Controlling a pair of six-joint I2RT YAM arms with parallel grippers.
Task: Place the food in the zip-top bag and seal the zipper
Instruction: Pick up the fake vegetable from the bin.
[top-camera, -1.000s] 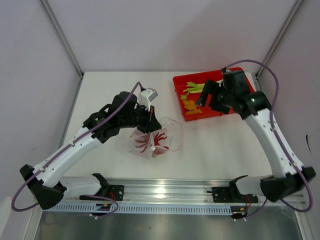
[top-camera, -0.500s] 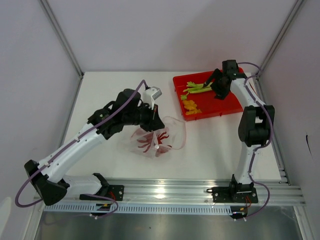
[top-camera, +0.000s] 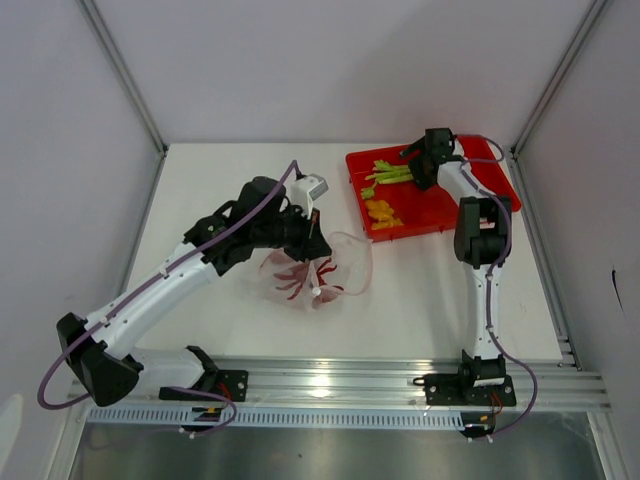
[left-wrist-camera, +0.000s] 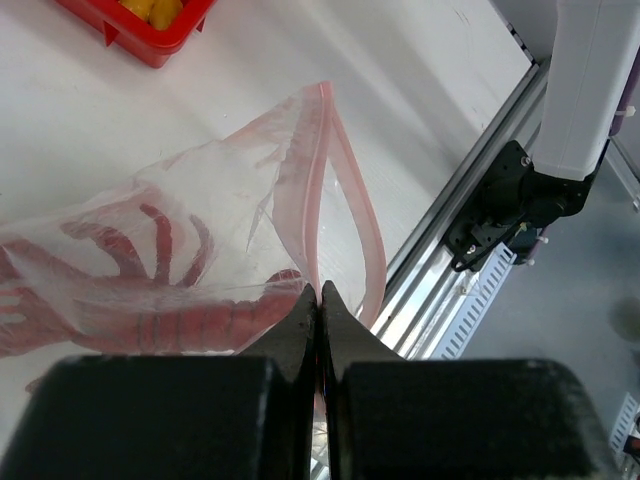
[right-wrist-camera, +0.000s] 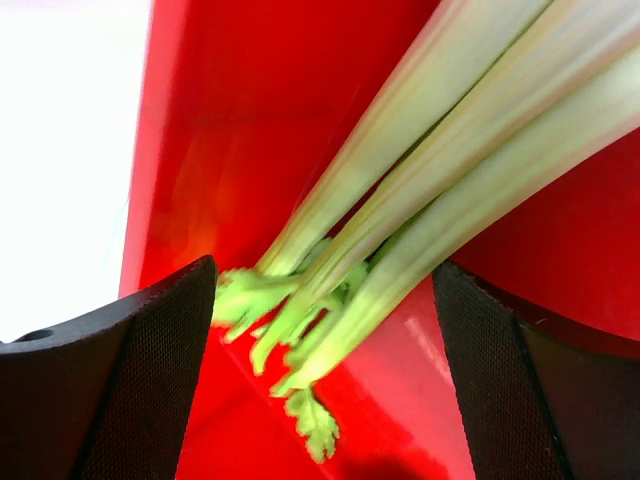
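Observation:
The clear zip-top bag (top-camera: 335, 268) lies on the white table with the dark red spiky piece (top-camera: 303, 277) inside it. My left gripper (top-camera: 308, 228) is shut on the bag's pinkish zipper (left-wrist-camera: 340, 170) rim and holds the mouth up; the red piece (left-wrist-camera: 150, 310) shows through the plastic (left-wrist-camera: 200, 190). In the red tray (top-camera: 440, 205) lie the pale-green stalk (top-camera: 388, 176) and the yellow-orange pieces (top-camera: 381, 212). My right gripper (top-camera: 411, 169) hangs open low over the stalk (right-wrist-camera: 430, 160), with one finger (right-wrist-camera: 130, 370) on each side of its leafy end.
The tray's red floor (right-wrist-camera: 230, 130) fills much of the right wrist view. An aluminium rail (left-wrist-camera: 480, 230) runs along the table's near edge, close to the bag's mouth. Grey walls enclose the table at the back and sides.
The right arm has reached out toward the tray's far side and lowered its gripper over the stalk. The left gripper has shifted a little to the right with the bag's rim.

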